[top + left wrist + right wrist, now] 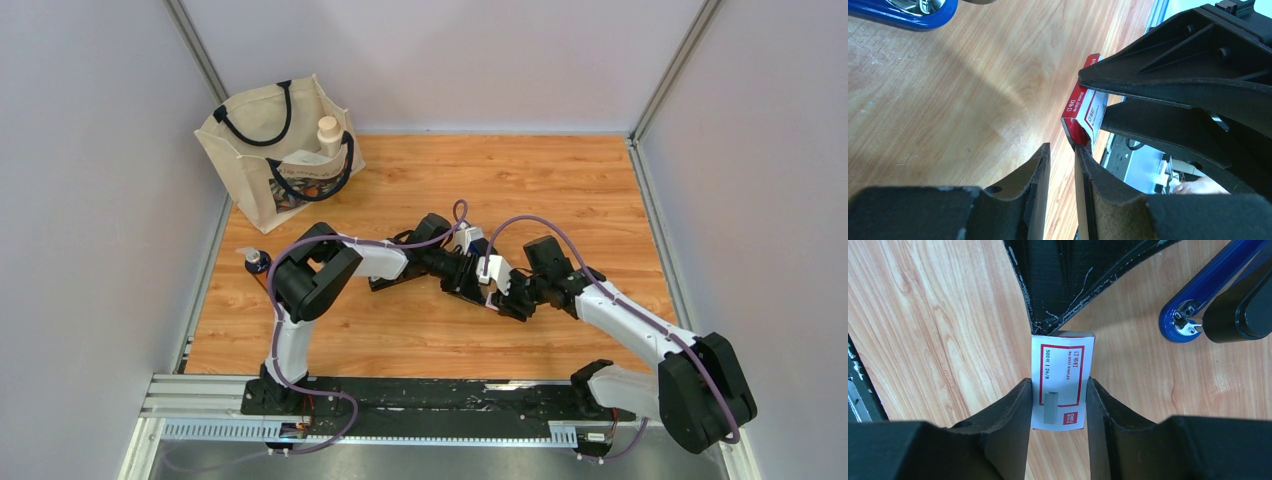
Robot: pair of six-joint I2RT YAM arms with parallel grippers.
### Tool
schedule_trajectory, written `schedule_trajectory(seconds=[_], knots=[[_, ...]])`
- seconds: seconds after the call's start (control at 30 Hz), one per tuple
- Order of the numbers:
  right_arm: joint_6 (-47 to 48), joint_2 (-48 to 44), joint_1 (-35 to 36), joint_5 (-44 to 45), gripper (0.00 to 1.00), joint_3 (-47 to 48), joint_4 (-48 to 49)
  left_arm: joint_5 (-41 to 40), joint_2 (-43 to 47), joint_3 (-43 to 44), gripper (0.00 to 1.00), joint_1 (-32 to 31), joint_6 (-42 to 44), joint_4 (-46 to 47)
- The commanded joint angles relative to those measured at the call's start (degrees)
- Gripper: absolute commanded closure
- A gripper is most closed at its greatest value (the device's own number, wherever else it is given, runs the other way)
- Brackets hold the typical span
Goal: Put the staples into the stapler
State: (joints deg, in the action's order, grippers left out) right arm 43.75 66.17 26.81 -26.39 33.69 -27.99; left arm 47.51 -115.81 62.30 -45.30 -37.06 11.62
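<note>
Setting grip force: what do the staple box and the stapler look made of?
The box, pinched by the right gripper, looks like thin printed card, matt white with red print; its folded end edge shows. The stapler has a glossy blue shell with bright highlights: plastic or painted metal, I cannot tell which. A small shiny metal part shows at its rounded end.

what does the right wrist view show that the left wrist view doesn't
Only right wrist: a straight-on look at the white printed face of the staple box with its red frame.
Only left wrist: the box's red side edge, and the slim gap between the own fingers of the left gripper, with nothing seen in it.
Both: the box clamped in the right gripper, the left gripper's tips at the box's end, part of the stapler, and the wooden table.
</note>
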Motion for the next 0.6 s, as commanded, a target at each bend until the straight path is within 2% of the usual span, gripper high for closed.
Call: schedule_trajectory(seconds=[0.0,0.57], knots=[[0.5,-1.2,-0.5,-0.5,0.58,0.9,2.7,1.3,0.1,0.9,0.67,-0.7,0.8,0.4],[0.1,-1.1,0.7,-1.0,0.58,1.4,2.6,0.6,-1.0,2.1,0.67,-2.9,0.8,-0.7]])
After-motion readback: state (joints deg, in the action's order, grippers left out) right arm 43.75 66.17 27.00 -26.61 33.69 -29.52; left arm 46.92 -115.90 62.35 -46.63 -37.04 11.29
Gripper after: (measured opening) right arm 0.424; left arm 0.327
